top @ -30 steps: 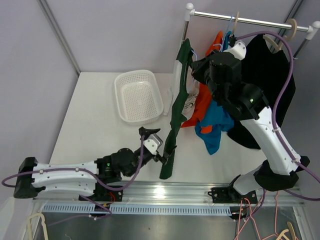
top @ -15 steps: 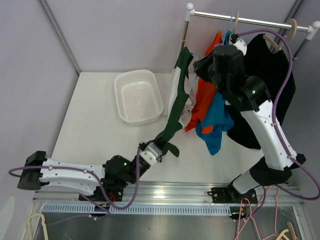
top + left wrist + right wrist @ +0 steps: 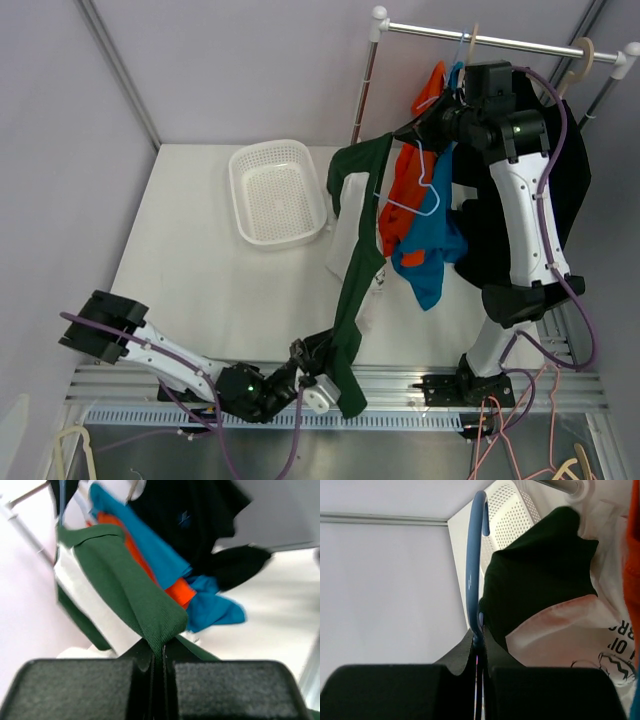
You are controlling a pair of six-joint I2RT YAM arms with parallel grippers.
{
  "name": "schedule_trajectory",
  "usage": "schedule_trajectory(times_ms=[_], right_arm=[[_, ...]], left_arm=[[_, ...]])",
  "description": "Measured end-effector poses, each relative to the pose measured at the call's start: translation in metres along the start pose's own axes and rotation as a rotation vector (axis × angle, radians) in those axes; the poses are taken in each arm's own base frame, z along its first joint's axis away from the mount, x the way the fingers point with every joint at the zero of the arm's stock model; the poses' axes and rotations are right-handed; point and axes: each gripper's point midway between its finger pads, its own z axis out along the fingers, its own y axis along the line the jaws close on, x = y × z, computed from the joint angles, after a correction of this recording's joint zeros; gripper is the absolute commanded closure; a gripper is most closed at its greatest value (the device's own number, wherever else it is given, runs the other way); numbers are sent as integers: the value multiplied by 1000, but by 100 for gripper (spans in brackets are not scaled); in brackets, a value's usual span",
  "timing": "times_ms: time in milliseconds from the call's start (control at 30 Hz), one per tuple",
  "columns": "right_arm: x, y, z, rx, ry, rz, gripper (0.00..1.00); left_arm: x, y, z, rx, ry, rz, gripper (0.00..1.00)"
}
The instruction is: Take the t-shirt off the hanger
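The green and white t-shirt (image 3: 352,260) stretches in a long band from the light blue hanger (image 3: 425,195) down to the table's near edge. My left gripper (image 3: 330,365) is shut on its long green sleeve there. In the left wrist view the green fabric (image 3: 130,595) bunches into the closed gripper (image 3: 160,655). My right gripper (image 3: 425,118) is high beside the rail, shut on the hanger's neck. In the right wrist view the blue hook (image 3: 474,555) rises from the closed gripper (image 3: 478,640), and the shirt's dark collar (image 3: 540,575) hangs just right of it.
A white perforated basket (image 3: 275,190) sits at the back left of the table. The clothes rail (image 3: 500,42) carries an orange garment (image 3: 405,190), a blue one (image 3: 430,250) and a black one (image 3: 540,150). The rack's post (image 3: 365,90) stands behind the shirt.
My left gripper closed on the shirt's sleeve and pulled it down toward the near edge. My right arm moved the hanger down and to the right, and the shirt stretched out between them.
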Motion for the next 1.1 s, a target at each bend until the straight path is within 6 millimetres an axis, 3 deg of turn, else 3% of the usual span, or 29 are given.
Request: schedule_trajectory(times_ms=[100,200,267,367,467,567,700,800,933,1000,1100], right_arm=[[2,-2,-2,4,6,-28,100],[14,7,-12,-1,-46,-130,100],[36,14,-30,-25,-55,-199,100],[72,19,-78,-105,-48,-299,100],[76,15,-131,-177,-118,-342,100],[75,12,-171,-234,-187,-369,100],[73,12,-191,-266,-237,-393,100],[68,7,-184,-233,-255,-403,100],[65,-1,-167,-188,-257,-424,100],[64,-5,-157,-169,-258,-439,100],[62,-12,-149,-140,-266,-459,100]], left_arm=[[20,20,5,-82,76,11,99],[28,71,17,-253,143,-74,99],[16,122,31,-376,162,-206,99],[-11,222,39,-553,129,-411,99],[-38,307,28,-721,102,-493,99],[-68,356,36,-769,92,-509,99],[-85,383,82,-726,103,-496,99],[-82,390,132,-662,133,-467,99],[-64,400,189,-583,176,-440,99],[-59,409,204,-569,180,-426,99],[-59,426,209,-569,170,-405,99]])
